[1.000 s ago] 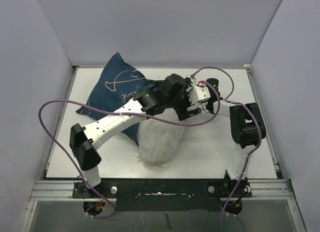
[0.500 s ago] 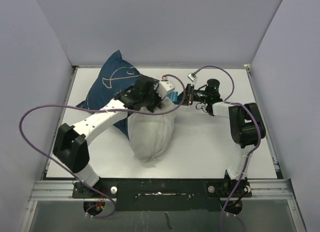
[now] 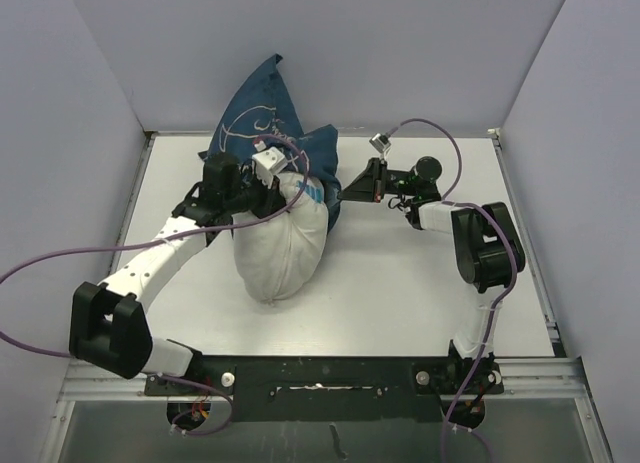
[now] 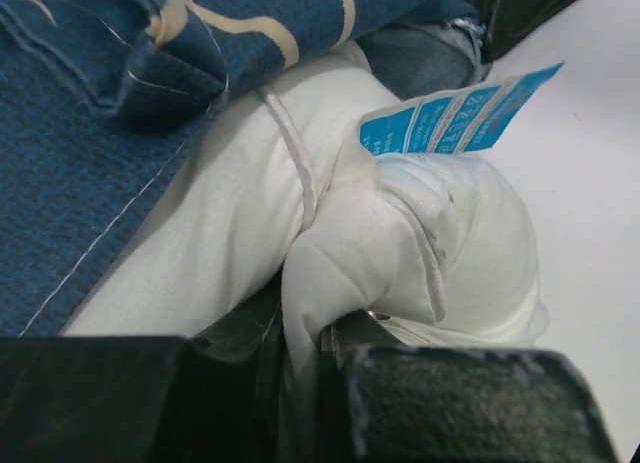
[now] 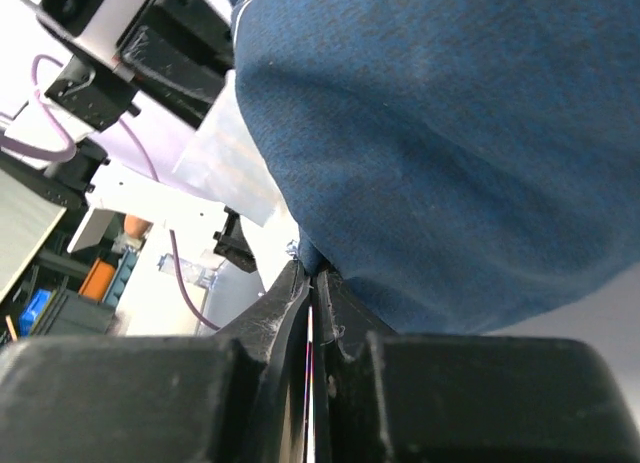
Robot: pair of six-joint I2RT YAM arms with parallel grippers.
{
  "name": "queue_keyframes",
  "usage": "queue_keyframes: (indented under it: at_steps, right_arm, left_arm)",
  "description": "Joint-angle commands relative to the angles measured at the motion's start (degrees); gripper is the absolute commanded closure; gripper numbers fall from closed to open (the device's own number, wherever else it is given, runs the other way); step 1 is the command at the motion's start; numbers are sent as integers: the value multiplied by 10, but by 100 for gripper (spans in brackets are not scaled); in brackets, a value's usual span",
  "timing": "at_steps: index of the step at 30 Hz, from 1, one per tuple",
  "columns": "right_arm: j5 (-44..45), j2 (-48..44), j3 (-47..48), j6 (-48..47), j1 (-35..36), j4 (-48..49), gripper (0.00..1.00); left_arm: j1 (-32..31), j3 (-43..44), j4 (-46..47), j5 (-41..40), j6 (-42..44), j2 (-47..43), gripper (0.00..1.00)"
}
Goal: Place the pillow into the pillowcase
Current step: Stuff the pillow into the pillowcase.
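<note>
- Left arm: runs from its base at the near left across the table [image 3: 420,273] toward the far middle. The forearm is raised and the wrist is turned onto the pillow's far end.
- Left hand [image 3: 283,183]: fingers together, clamped on the gathered pucker of the pillow [image 3: 280,248] (the wrist view shows white cloth bunched between them).
- Pillow: lies on the table left of centre. Its near end is bare and its far end sits just under the mouth of the pillowcase [image 3: 255,113]. A blue label [image 4: 455,113] sticks out beside the pucker.
- Pillowcase: bunched over the pillow's far end, with the rest standing up in a peak beyond the left hand.
- Right arm: elbow folded at the right side, forearm stretched leftward well above the table.
- Right hand [image 3: 355,188]: fingers pressed together, clamped on the pillowcase's edge at the pillow's right side.
</note>
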Motion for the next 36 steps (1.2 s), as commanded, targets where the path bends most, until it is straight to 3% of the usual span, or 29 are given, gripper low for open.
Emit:
queue_keyframes:
  at_steps: [1,7,13,19,20,22,23,31,36]
  right_arm:
    - [-61,-16,47,76,30,140,100]
    - [-71,-34,40,-14,46,21,100]
    - [-83,-78,24,-142,43,-157,100]
    - [-67,-112,44,-365,-7,-501,100]
    - [-58,-117,75,-439,-13,-621,100]
    - [-21,-121,143,-691,-12,-883,100]
    - [-19,-127,153,-724,-8,-928,100]
    - [-103,-191,163,-812,-5,-1008,100]
    - [-120,-219,152,-855,-1,-1059,100]
  left_arm:
    - [24,31,-20,-96,-40,78,100]
    - [-15,153,-16,-180,-175,200,100]
    - [-67,246,-21,-280,-323,311,100]
    - [-127,376,-125,-419,-465,405,100]
    - [-133,403,-151,-440,-483,423,100]
    - [-141,446,-188,-465,-514,454,100]
    - [-145,468,-199,-468,-520,469,100]
    - [-148,761,-439,-525,-631,655,100]
    - [-119,807,-479,-517,-726,695,100]
